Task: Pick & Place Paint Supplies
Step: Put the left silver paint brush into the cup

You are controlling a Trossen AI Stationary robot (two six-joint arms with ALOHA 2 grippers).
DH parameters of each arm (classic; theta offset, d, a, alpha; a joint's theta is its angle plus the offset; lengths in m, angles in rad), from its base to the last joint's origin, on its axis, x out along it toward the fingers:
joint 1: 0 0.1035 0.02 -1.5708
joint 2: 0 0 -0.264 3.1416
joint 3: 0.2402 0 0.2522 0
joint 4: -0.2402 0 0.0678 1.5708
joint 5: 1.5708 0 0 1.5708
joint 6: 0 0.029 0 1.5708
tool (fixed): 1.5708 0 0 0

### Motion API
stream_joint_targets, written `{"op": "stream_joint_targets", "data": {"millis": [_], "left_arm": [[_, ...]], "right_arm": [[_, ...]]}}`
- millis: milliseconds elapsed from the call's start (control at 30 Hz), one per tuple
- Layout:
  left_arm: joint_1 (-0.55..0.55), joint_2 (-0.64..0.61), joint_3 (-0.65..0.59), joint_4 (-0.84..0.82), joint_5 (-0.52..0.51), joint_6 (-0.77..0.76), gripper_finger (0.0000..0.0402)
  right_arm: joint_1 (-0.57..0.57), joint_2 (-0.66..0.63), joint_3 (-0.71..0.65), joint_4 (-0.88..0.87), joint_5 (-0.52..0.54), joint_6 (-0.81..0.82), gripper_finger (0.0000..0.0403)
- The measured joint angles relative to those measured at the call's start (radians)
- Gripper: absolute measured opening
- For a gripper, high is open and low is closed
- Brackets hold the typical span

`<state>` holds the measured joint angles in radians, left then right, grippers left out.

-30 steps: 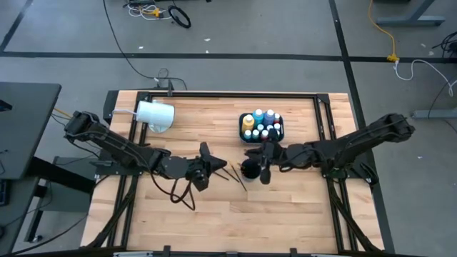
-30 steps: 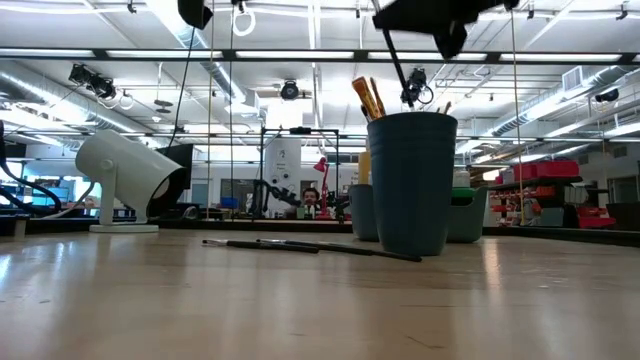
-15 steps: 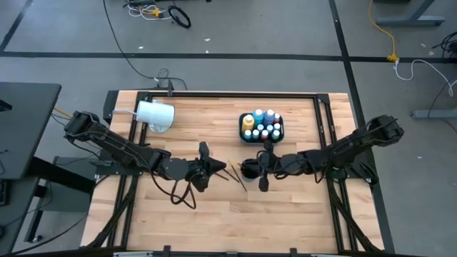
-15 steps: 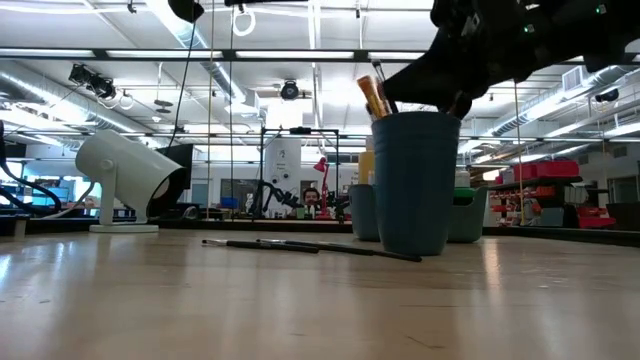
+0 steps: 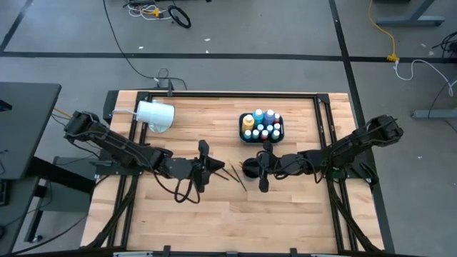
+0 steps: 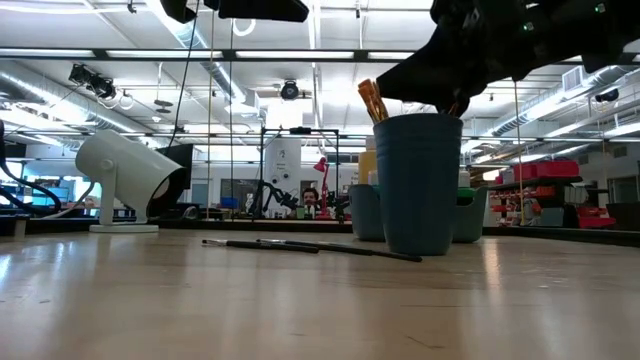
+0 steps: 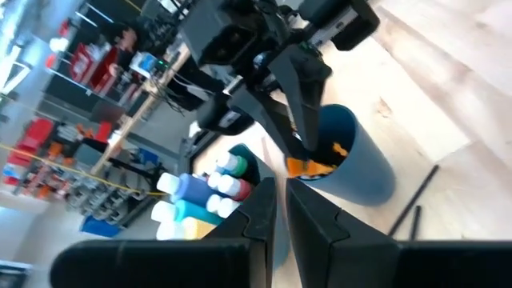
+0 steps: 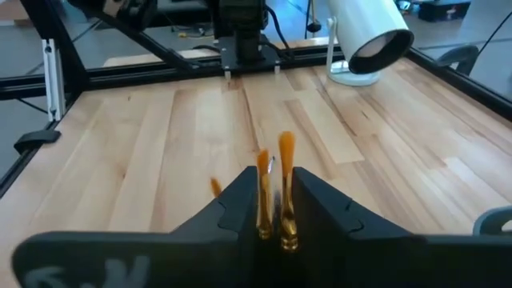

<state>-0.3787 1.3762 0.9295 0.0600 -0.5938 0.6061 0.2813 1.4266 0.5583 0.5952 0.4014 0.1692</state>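
Brushes with orange bristles stand head-up in the dark blue cup at mid-table, and that is plainly why the right gripper hangs right over the cup's mouth: it is feeding brushes into it. In the right wrist view two brush heads rise in the narrow gap between its dark fingers, which stand only slightly parted; whether they pinch a handle or have just let go I cannot tell. The left gripper hovers just beside the cup on the other side, above the loose dark-handled brushes lying flat on the wood; its jaws are nearly together and nothing shows between them, so it looks like it is waiting its turn to pick one up. Behind the cup, the small paint bottles sit packed upright in their black tray, already grouped. At the far left corner the white lamp stands on its base, well apart from both arms.
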Motion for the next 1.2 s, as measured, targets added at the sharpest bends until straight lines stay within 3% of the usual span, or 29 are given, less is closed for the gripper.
{"op": "stream_joint_targets", "data": {"millis": [333, 467, 733, 967, 1200], "left_arm": [[0.038, 0.0, 0.0, -0.028, 0.144, -0.148, 0.0041], [0.055, 0.0, 0.0, -0.028, 0.146, -0.196, 0.0041], [0.089, 0.0, 0.0, -0.028, 0.145, -0.308, 0.0042], [0.137, 0.0, 0.0, -0.065, 0.191, -0.316, 0.0042], [0.224, 0.0, 0.0, -0.246, 0.308, -0.502, 0.0042]], "right_arm": [[0.0, 0.0, 0.0, 0.151, -0.053, -0.051, 0.0113], [0.0, -0.001, 0.0, 0.226, -0.105, -0.099, 0.0128], [0.0, -0.001, 0.013, 0.33, -0.107, -0.178, 0.0159], [0.0, -0.001, 0.12, 0.161, -0.165, -0.188, 0.0168], [0.0, -0.001, 0.229, -0.134, -0.125, -0.205, 0.0168]]}}
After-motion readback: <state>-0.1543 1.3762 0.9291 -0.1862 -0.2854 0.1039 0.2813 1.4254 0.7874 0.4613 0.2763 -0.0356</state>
